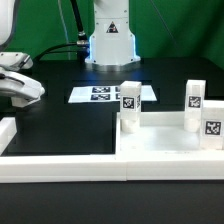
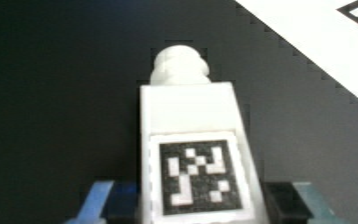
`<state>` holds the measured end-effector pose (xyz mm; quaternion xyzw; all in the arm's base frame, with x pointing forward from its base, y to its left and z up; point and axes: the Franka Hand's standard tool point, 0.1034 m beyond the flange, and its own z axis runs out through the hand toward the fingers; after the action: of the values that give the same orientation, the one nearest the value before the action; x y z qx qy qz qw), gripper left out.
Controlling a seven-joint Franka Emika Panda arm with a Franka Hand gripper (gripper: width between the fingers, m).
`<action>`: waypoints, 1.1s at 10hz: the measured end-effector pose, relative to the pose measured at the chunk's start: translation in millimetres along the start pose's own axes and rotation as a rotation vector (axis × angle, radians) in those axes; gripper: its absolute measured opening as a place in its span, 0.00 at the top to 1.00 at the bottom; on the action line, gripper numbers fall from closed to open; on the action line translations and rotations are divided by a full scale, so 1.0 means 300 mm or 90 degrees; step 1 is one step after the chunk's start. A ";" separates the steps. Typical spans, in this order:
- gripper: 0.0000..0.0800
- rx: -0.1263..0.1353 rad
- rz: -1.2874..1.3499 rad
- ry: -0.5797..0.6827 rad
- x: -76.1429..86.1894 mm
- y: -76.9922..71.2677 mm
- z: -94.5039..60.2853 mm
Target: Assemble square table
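Claw (image 2: pixel 197 200) straddles one tagged leg (image 2: pixel 194 130), fingers (image 2: pixel 105 200) close at either side; contact cannot be told. Square panel (image 1: pixel 160 135), lower right of exterior frame, carries three upright legs (image 1: pixel 130 98).

Landmark: marker board (image 1: pixel 110 95). My gripper (image 1: pixel 24 88) is well off to the exterior view's left of it, with a leg (image 2: pixel 197 130) between my fingers (image 2: pixel 105 200). The square panel (image 1: pixel 165 142) lies in front of the board, toward the exterior view's right. Three legs (image 1: pixel 130 100) (image 1: pixel 195 97) (image 1: pixel 212 126) stand upright on it. The border wall (image 1: pixel 110 166) runs in front of the panel, farthest from the board.
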<state>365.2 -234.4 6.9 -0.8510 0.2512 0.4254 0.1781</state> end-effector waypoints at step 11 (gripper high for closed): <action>0.64 -0.050 -0.083 0.136 -0.116 -0.188 -0.243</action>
<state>426.3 -216.8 82.1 -0.9124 0.1956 0.3295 0.1441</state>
